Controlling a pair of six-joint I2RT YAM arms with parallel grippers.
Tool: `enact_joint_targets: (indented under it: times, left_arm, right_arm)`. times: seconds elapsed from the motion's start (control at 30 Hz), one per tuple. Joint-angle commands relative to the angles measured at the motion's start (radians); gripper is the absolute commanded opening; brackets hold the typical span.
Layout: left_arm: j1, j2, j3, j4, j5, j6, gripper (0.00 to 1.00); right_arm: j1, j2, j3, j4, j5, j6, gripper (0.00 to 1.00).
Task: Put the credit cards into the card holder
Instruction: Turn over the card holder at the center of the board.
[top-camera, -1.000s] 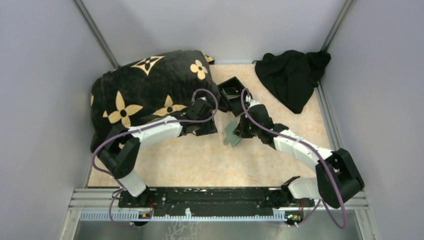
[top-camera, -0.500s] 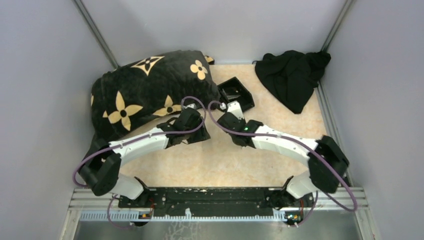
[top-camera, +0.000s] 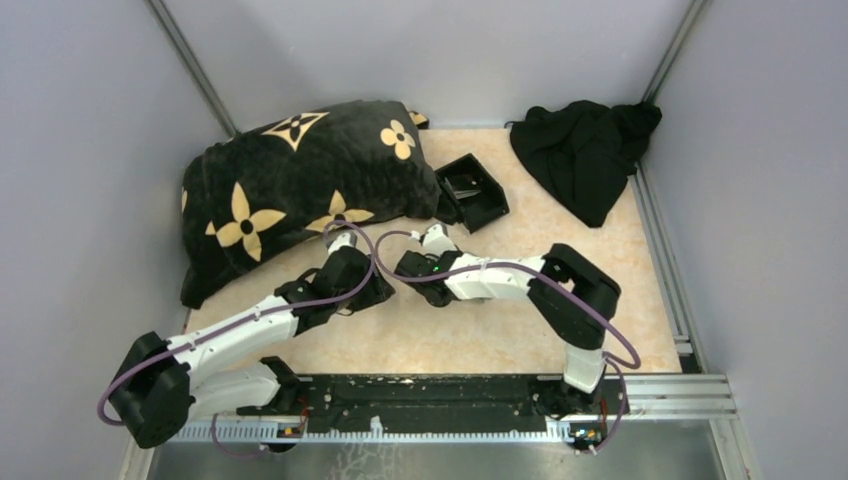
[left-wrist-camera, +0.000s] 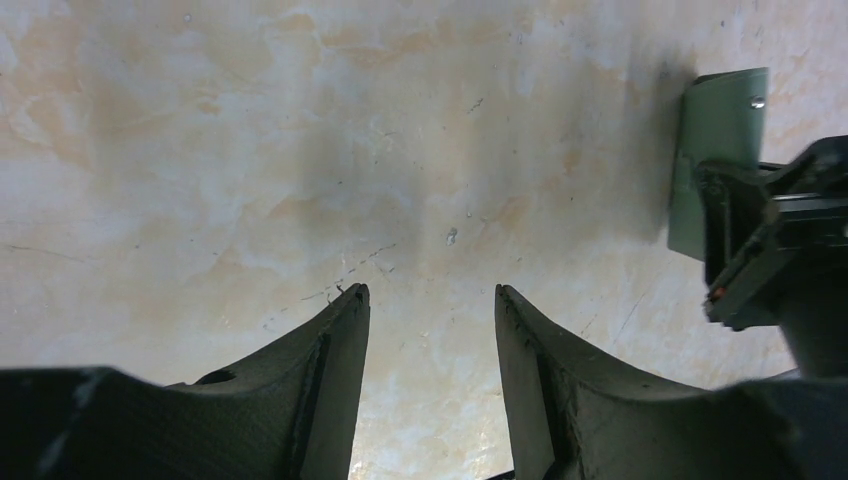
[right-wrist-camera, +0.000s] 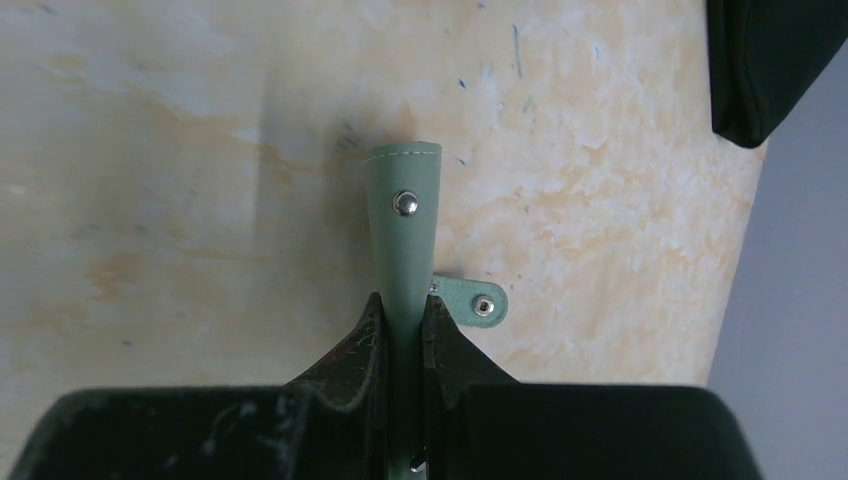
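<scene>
my right fingers (right-wrist-camera: 352, 355) are pinching the card holder (right-wrist-camera: 403, 250) edge-on; my left fingers (left-wrist-camera: 335, 370) are hanging spread and empty over the tabletop (left-wrist-camera: 250, 150).

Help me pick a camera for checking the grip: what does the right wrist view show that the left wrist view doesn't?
Only the right wrist view: the right gripper shut on the green card holder, seen edge-on, with its snap stud and side tab. Only the left wrist view: the left gripper, open and empty over the bare table, and the card holder's broad face off to one side. Both: the card holder in the right gripper, and the marbled table.
</scene>
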Motion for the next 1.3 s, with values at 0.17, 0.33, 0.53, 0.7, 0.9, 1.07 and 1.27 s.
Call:
enact_joint_targets:
  times: [0.17,0.33,0.53,0.7,0.9,1.07,1.27]
  left_arm:
    - [-0.001,-0.038,-0.01,-0.019,-0.062,-0.021,0.56]
    - [-0.001,-0.025,0.001,-0.03,-0.053,-0.024,0.56]
    - [-0.001,-0.019,0.009,-0.042,-0.061,-0.034,0.56]
    - [-0.001,-0.026,0.026,-0.062,-0.074,-0.043,0.56]
    - [-0.005,0.011,0.042,0.012,-0.035,-0.04,0.56]
    - [-0.018,0.048,0.053,0.129,0.003,-0.032,0.57]
    - [-0.033,0.084,0.066,0.256,0.004,0.034,0.82]
  right_arm:
    - [0.099,0.177,0.181,0.023,-0.069,0.034,0.34]
    - [0.104,0.127,0.179,0.034,-0.105,0.04,0.5]
    - [0.105,0.016,0.164,0.055,-0.147,0.035,0.51]
    - [0.105,-0.095,0.141,0.078,-0.182,0.029,0.51]
    - [0.082,-0.257,0.054,0.145,-0.231,0.027,0.51]
    - [0.026,-0.46,-0.145,0.379,-0.273,-0.012,0.47]
    - [-0.063,-0.706,-0.392,0.71,-0.249,-0.044,0.53]
